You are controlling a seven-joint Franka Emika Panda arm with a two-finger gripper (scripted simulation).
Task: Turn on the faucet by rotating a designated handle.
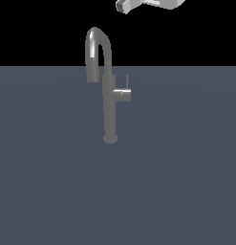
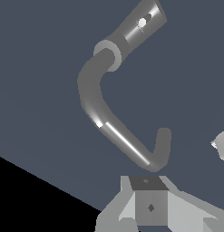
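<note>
While the gripper [image 1: 123, 6] hangs at the upper edge of the exterior view, the handle [image 1: 123, 93] sits well below it — down the column and only slightly toward that view's right. Reaching the handle is, I judge, mainly a matter of descending. The faucet [image 1: 109, 103] stands upright on the dark grey floor [image 1: 48, 182], its round base planted near mid-scene and its arched spout curving toward the exterior view's left. Off the opposite side of the column juts the handle, a short stub whose long axis runs level toward the view's right; a thin rod lever rises upright from near its tip.

From the wrist view the faucet [image 2: 93, 90] is seen from above, well apart from the camera, with the handle [image 2: 141, 21] at the far end of the column.

Only one end of the gripper shows in the exterior view, so whether its fingers are spread or pressed together I cannot tell; nothing seems pinched.

No brand, label or writing is readable anywhere.
</note>
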